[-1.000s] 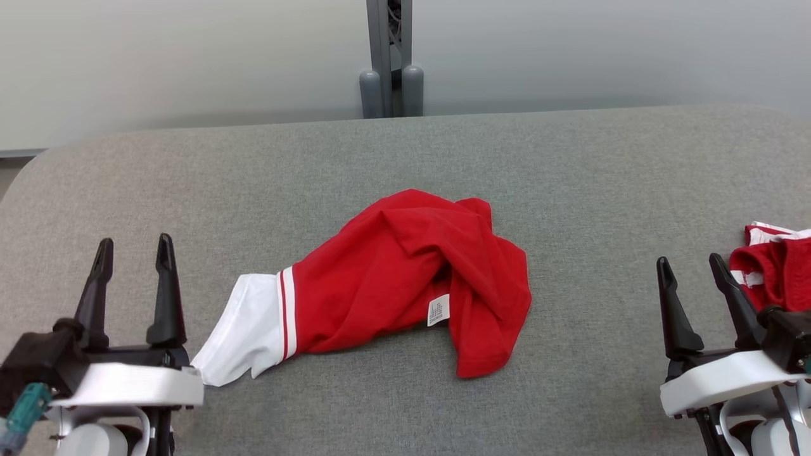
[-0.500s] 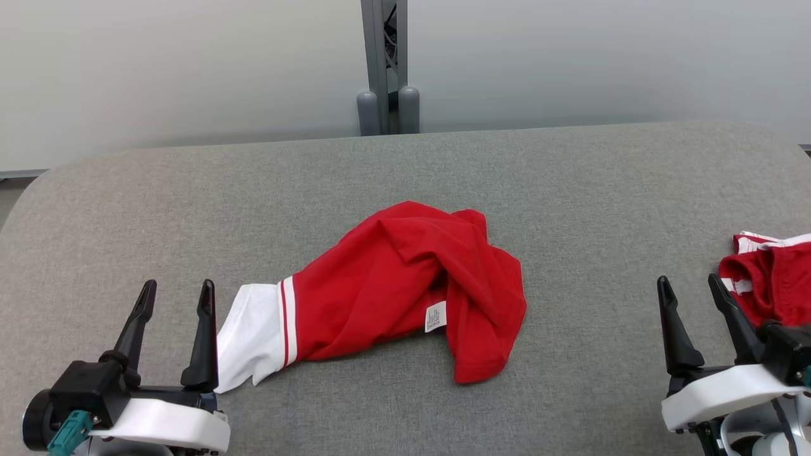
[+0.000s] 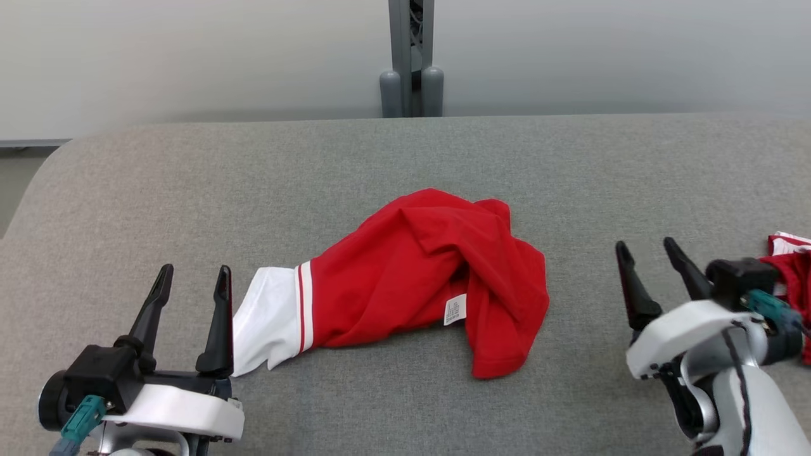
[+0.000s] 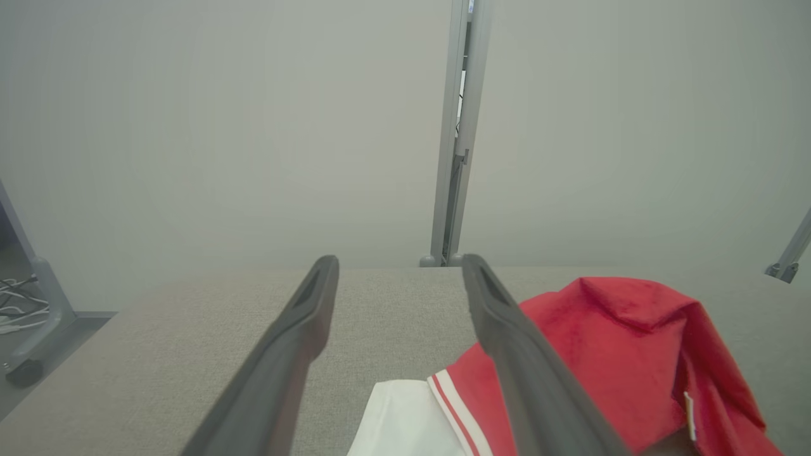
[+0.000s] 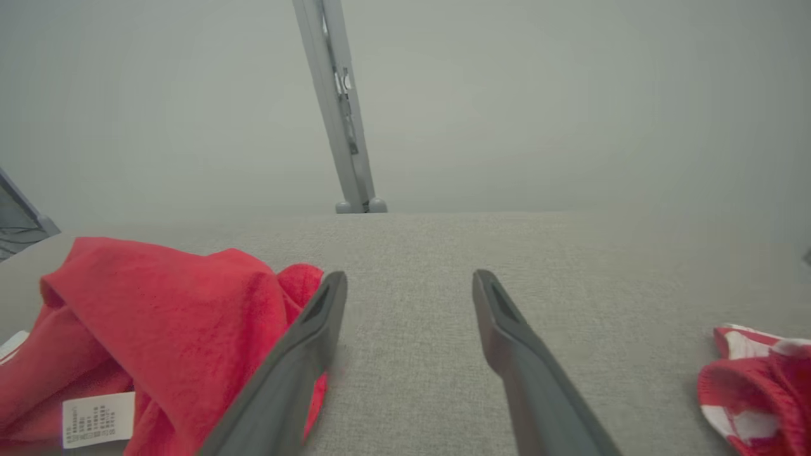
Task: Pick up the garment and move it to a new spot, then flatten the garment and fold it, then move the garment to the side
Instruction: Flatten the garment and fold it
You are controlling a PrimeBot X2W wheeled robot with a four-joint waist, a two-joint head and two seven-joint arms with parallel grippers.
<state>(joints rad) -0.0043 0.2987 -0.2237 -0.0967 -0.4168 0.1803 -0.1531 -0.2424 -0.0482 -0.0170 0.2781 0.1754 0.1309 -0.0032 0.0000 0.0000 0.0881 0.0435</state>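
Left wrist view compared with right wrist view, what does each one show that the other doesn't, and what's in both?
Left wrist view: the left gripper, open, the garment's white banded end and floor cables. Right wrist view: the right gripper, open, and a second red-and-white garment at the right. Both: the crumpled red garment, its white label, the grey table and the grey post.
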